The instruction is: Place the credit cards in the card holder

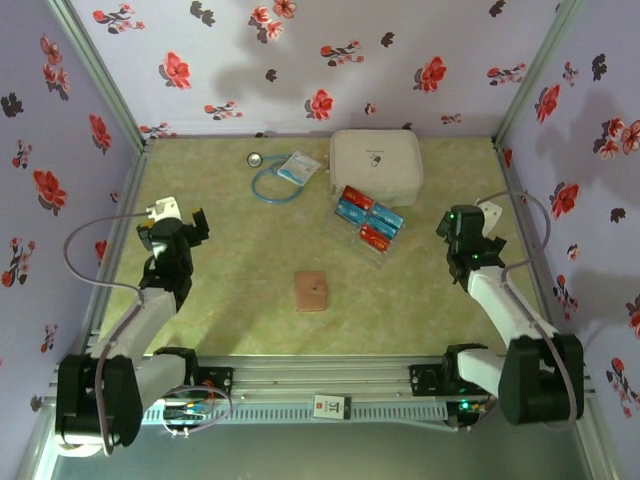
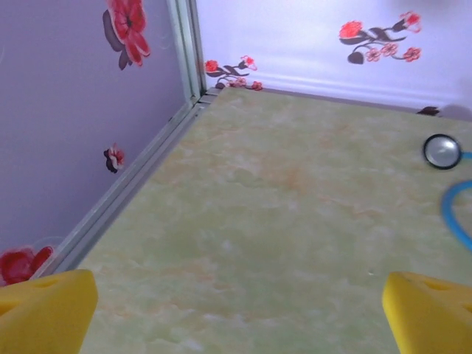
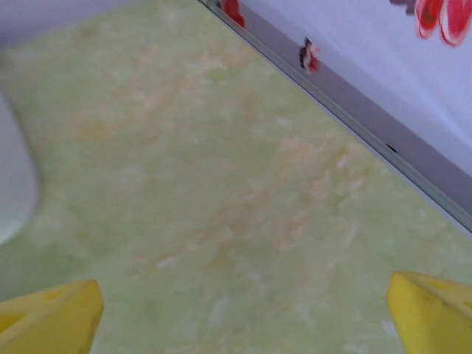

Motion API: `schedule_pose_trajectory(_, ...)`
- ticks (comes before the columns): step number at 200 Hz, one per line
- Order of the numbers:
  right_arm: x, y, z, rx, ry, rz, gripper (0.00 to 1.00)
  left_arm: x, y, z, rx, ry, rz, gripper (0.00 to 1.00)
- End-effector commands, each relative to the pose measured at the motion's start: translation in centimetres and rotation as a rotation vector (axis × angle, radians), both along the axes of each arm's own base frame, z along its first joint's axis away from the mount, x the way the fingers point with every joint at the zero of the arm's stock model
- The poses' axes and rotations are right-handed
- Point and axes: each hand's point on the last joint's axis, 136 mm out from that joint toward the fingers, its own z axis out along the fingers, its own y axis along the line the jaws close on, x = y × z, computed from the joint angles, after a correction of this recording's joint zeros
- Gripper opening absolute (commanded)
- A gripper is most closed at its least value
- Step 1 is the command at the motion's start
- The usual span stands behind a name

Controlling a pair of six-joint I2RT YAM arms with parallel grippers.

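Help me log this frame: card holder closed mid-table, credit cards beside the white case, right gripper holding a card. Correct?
One part is wrong: the right gripper holds nothing; the right wrist view shows its jaws wide apart over bare table. The card holder lies closed mid-table, the credit cards beside the white case.

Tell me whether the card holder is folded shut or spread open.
Folded shut: the card holder lies flat on the table as one plain pinkish-brown square, with no inner sleeves showing.
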Motion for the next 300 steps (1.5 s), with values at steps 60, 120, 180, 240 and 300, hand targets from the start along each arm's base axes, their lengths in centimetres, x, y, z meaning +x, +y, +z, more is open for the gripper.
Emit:
schedule_pose_trajectory(60, 4.0, 1.0, -1.6, -0.071, -0.211, 0.182, 0.99, 2.6, 0.5, -4.7, 0.044, 0.013, -0.071, 1.00)
schedule_pose_trajectory(120, 6.2, 3.2, -4.6, -0.013, -0.198, 0.349, 0.99, 5.0, -2.2, -7.9, -0.024, 0.050, -0.275, 1.00)
schedule_pose_trajectory(180, 5.9, 3.5, -4.1, -0.085, -0.228, 0.336, 0.99, 5.1, -1.9, -8.0, -0.034, 0.056, -0.266, 1.00)
schedule_pose_trajectory(240, 6.3, 3.5, -4.2, -0.080, -0.220, 0.334, 0.99, 4.9, -1.8, -7.9, -0.018, 0.052, -0.247, 1.00)
schedule_pose_trajectory(300, 6.5, 3.4, -4.3, -0.035, -0.226, 0.362, 0.99, 4.9, -1.8, -7.8, -0.015, 0.046, -0.246, 1.00)
